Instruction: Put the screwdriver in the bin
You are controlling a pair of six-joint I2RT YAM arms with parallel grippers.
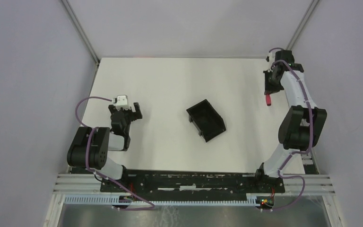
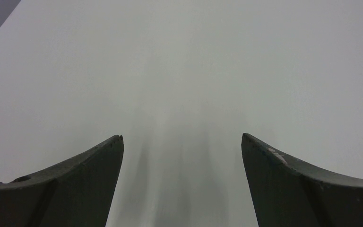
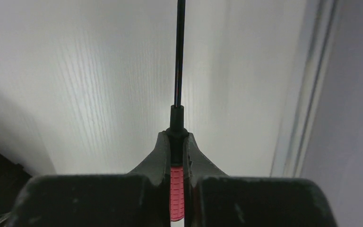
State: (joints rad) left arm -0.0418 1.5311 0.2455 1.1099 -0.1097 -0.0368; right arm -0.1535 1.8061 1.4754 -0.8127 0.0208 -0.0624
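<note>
Screwdriver (image 3: 176, 185) sits clamped in the right gripper (image 3: 176, 138), whose jaws press tight on the red handle from both sides. The thin dark shaft runs straight out past the fingertips, over the white surface (image 1: 170, 80). From the top view this is at the far right of the surface, near its right edge, and the red handle's end (image 1: 267, 100) pokes out just beside the gripper. The tool hangs above the surface.

The bin (image 1: 206, 121) stands well apart from the screwdriver, near the middle of the surface and turned at an angle. Its open top shows only dark plastic inside.

The left gripper (image 1: 131, 111) is on the left side, its jaws spread wide with only the pale surface between them.
</note>
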